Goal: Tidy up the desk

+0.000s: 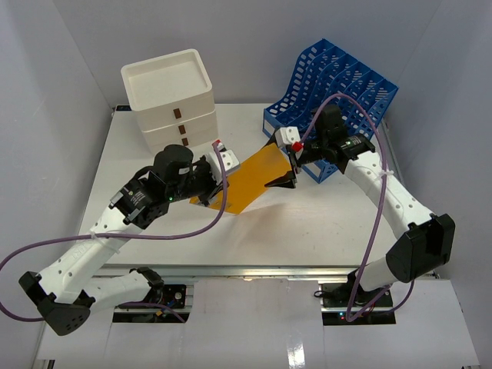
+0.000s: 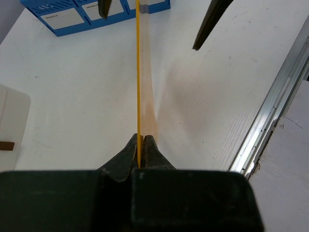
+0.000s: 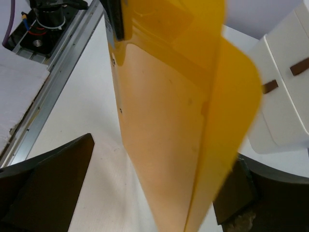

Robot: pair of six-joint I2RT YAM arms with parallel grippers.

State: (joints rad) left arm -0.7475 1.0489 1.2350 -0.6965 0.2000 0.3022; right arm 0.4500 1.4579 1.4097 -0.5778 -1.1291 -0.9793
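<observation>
Where the white tabletop (image 1: 323, 227) spans the scene beneath both arms, the items stand thus. Left hand (image 2: 140, 145): pinched tight on the near edge of an orange folder (image 1: 250, 178), which reaches toward the other arm. Right hand (image 3: 145, 193): spread wide, one finger on each side of the folder's far end, not closed on it. Blue file rack (image 1: 338, 92): far right corner. White drawer box (image 1: 173, 100): far left corner.

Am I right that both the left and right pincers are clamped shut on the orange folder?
Only the left pincer is clamped on the orange folder; the right wrist view shows the right pincer open, straddling it.
</observation>
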